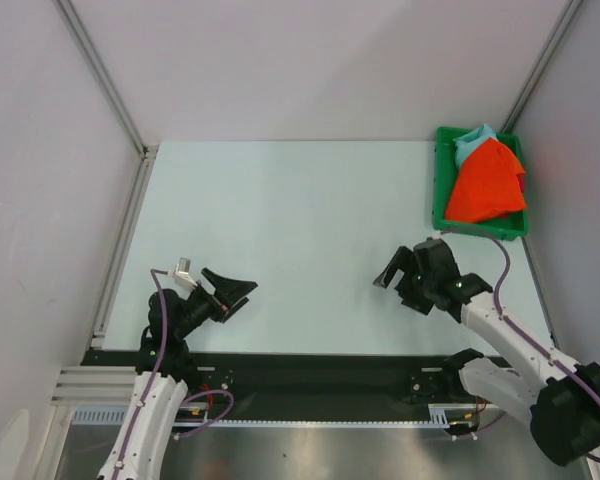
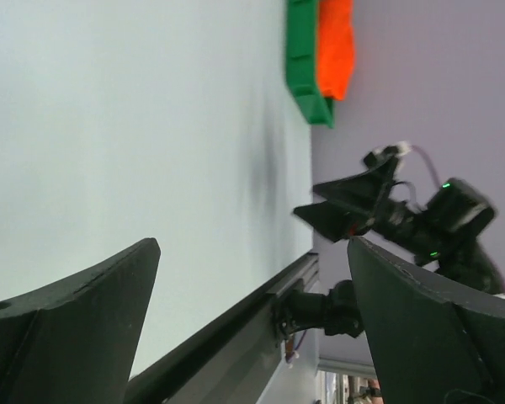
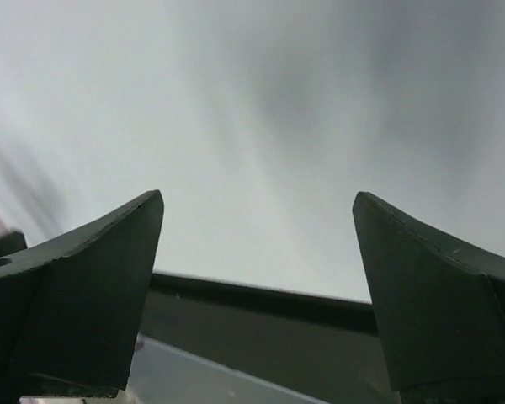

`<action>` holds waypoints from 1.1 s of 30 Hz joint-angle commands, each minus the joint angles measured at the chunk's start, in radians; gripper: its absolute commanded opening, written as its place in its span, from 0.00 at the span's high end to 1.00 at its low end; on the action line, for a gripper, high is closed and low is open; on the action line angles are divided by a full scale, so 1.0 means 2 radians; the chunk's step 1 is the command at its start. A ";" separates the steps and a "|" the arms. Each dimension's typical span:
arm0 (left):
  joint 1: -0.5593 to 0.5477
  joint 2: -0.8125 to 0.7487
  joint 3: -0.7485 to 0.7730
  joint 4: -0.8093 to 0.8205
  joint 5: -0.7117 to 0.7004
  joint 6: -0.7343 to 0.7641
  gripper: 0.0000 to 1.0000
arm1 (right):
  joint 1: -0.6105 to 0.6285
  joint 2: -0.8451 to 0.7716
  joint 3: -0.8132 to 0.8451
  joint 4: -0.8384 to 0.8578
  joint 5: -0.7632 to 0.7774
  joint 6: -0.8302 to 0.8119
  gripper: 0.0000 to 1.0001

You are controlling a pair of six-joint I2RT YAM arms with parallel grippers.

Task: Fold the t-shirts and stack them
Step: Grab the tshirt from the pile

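The bright orange t-shirt [image 1: 485,187] lies crumpled on top of the pile in the green tray [image 1: 439,190] at the back right. The light teal t-shirt [image 1: 471,142] pokes out behind it. A crimson sliver [image 1: 523,182] shows at its right edge. The left wrist view shows the orange shirt [image 2: 336,46] far off in the tray [image 2: 303,59]. My left gripper [image 1: 241,298] [image 2: 252,252] is open and empty, low over the near left of the table. My right gripper [image 1: 394,284] [image 3: 257,202] is open and empty, near right, in front of the tray.
The pale table [image 1: 280,220] is bounded by white walls, with a metal rail [image 1: 120,250] along its left edge. A black strip [image 1: 320,365] runs along the near edge by the arm bases. The right arm [image 2: 404,219] shows in the left wrist view.
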 commanded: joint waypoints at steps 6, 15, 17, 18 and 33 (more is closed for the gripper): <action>0.003 0.048 0.100 -0.176 -0.052 0.103 0.00 | -0.161 0.145 0.174 0.009 0.106 -0.130 0.00; 0.006 0.081 0.114 -0.128 0.069 0.054 0.00 | -0.295 0.348 0.420 0.080 0.240 -0.289 0.06; 0.006 0.081 0.077 -0.007 0.134 -0.005 0.00 | -0.305 0.408 0.476 0.094 0.245 -0.329 0.06; 0.006 0.086 0.065 0.030 0.148 -0.061 0.00 | -0.307 0.427 0.494 0.115 0.250 -0.342 0.06; -0.040 0.145 0.143 0.000 0.152 0.076 0.00 | -0.314 0.714 0.733 0.131 0.329 -0.443 0.45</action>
